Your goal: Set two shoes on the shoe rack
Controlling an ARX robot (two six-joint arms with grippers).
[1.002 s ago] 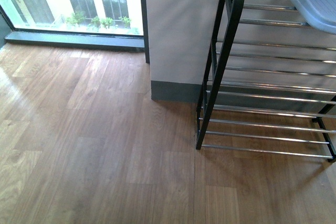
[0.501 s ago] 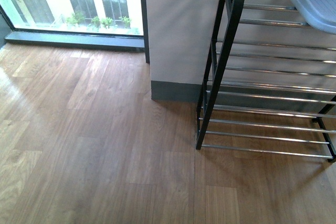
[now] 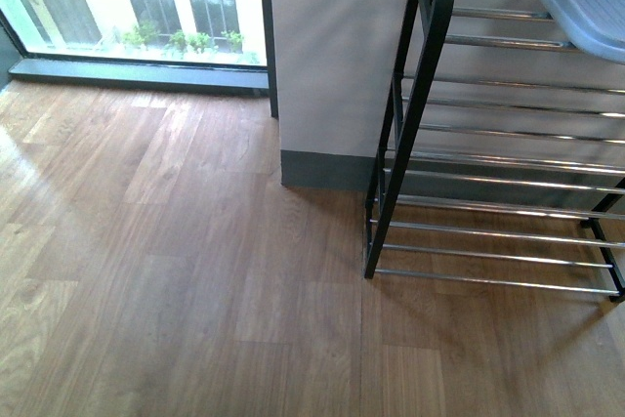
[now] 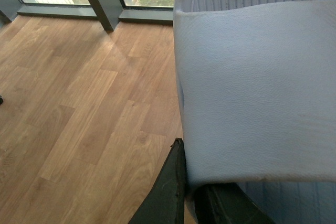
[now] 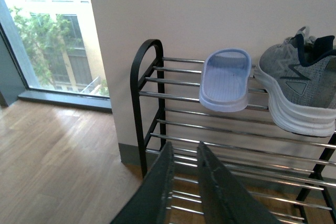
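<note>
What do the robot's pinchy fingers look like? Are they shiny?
Not shiny. Both grippers have dark, nearly black fingers with a dull, slightly scuffed surface. The right gripper has two long flat fingers that narrow toward their tips. Of the left gripper, only the same dark, tapering fingers show. No cables, markings or arms can be seen in any view.

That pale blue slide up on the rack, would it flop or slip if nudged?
The pale blue slide looks moulded in one piece, so probably stiff and light. It rests on thin chrome bars of the shoe rack with its end overhanging, so a push might slide or tip it off.
</note>
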